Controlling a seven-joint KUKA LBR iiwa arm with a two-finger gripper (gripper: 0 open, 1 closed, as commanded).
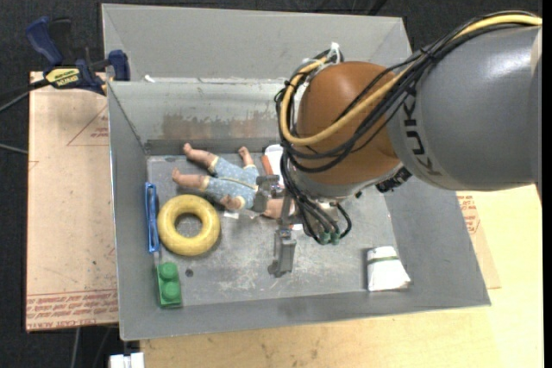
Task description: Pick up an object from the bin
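Grey sheet-metal bin (pixel 129 211), sloped walls, flat floor scuffed and speckled. Near the middle of that floor, a small plastic baby doll (pixel 226 178): lying flat, bare pinkish legs splayed toward the left, one arm raised toward the back wall, body in a pale blue cloth dress with a soft, crumpled look. Head end tucked under the robot's wrist, so hard to make out.

Just over that head end, the gripper (pixel 275 221), below a smooth, rounded orange-brown cover (pixel 345 129) looped with yellow and black cables. Grey metal fingers (pixel 283 254) spread apart, released rather than clamped: one by the doll's shoulder, the other lower down toward the front wall, tip close to the bare floor. Possibly the doll's head between them, though shadow and the wrist hide whether anything touches.

Just left of the doll and in front of it, a glossy yellow ring (pixel 189 225), fat and doughnut-shaped, lying flat. Beside the ring, along the left wall, a thin blue stick (pixel 152 218). In the front left corner, a green studded building block (pixel 169 284). Well apart at the front right, a white blocky piece (pixel 385 268).
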